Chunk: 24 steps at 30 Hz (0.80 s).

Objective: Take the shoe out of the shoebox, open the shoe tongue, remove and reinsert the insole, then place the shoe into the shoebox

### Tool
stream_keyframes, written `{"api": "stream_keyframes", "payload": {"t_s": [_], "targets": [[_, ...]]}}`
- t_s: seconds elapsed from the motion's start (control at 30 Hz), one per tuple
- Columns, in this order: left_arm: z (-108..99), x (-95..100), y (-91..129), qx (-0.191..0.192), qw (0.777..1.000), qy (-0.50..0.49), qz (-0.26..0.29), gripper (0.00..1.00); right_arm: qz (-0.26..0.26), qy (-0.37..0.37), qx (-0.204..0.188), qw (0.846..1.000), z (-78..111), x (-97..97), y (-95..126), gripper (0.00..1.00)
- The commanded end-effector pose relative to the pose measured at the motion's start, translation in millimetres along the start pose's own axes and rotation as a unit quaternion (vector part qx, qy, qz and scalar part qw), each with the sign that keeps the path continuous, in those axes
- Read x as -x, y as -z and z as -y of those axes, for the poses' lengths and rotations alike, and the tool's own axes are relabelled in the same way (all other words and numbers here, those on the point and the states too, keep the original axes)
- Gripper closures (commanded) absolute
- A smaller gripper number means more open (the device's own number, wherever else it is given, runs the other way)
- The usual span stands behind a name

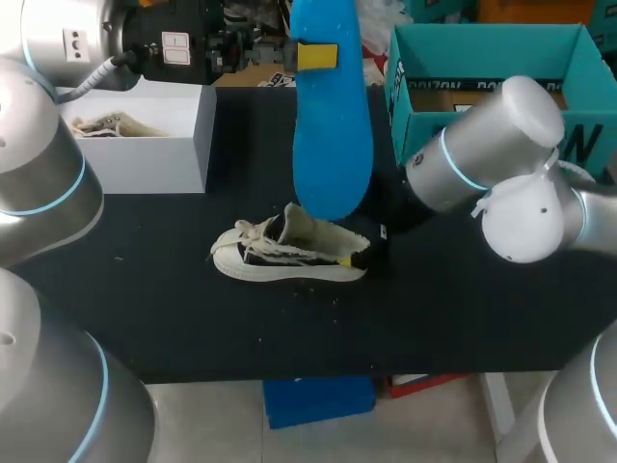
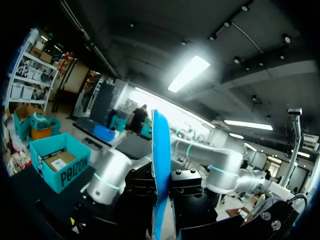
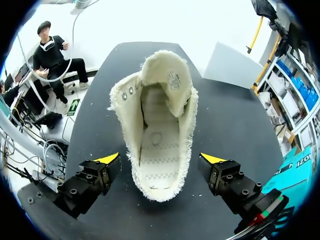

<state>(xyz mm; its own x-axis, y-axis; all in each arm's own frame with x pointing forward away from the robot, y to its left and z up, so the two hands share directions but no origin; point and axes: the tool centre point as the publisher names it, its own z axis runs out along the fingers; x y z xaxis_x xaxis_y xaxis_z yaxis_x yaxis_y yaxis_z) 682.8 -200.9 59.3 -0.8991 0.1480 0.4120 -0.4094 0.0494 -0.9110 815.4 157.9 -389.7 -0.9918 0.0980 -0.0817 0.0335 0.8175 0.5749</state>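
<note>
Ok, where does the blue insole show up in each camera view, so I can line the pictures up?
Head view: the blue insole is upright over the shoe, held in the left fingers.
Left wrist view: it is seen edge-on, clamped between the left fingers.
Right wrist view: it is not in it.
Shared landmark: the teal shoebox shows in all three.

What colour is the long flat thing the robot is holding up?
The insole is bright blue, seen best in the head view.
</note>
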Motion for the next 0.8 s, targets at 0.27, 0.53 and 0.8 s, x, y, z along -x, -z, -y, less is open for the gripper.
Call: {"api": "stream_keyframes", "payload": {"t_s": [0.27, 0.53, 0.8], "targets": [[-0.6, 0.6, -1.6, 0.000, 1.000, 0.000, 0.001, 1.00, 0.003, -0.008, 0.106, 0.994, 10.7, -1.0, -12.3, 0.00], [-0.6, 0.6, -1.6, 0.000, 1.000, 0.000, 0.001, 1.00, -0.004, -0.019, 0.142, 0.990, 16.9, -3.9, -18.4, 0.00], [-0.6, 0.6, -1.6, 0.000, 1.000, 0.000, 0.001, 1.00, -0.009, -0.025, 0.164, 0.986, 18.1, -3.7, -24.0, 0.00]]}}
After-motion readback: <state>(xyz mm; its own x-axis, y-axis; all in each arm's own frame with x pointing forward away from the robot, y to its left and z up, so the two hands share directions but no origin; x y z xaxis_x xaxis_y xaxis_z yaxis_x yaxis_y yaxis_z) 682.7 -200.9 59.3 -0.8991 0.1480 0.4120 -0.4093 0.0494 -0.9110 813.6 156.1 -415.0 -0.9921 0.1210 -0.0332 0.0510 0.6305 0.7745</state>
